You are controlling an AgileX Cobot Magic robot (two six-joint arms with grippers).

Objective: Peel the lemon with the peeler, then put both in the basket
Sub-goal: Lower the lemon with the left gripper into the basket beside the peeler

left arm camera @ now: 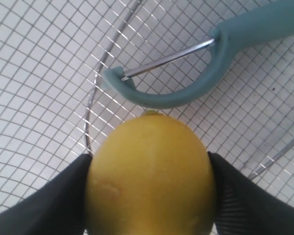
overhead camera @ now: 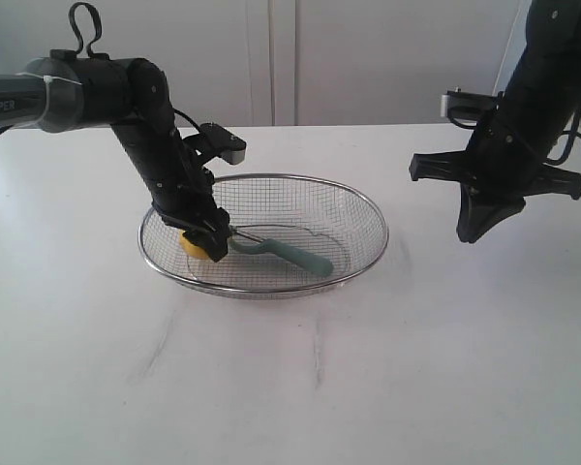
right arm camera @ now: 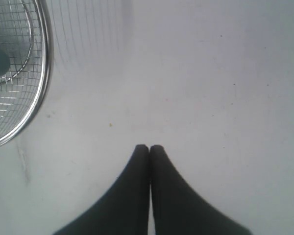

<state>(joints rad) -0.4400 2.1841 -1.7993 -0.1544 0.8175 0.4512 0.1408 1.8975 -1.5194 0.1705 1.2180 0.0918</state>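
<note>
Inside the basket (overhead camera: 368,228) — smooth yellow lemon (left arm camera: 149,176), teal peeler (left arm camera: 220,58) beside.

Lab: white table (overhead camera: 290,387), white wall (overhead camera: 368,58)

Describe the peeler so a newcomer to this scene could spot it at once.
On the white table sits a wire-mesh oval basket. Inside it, beside the yellow lemon held in the left gripper, lies the peeler. It is the only long, slim item there: pale teal handle, curved head with a thin metal blade.
</note>
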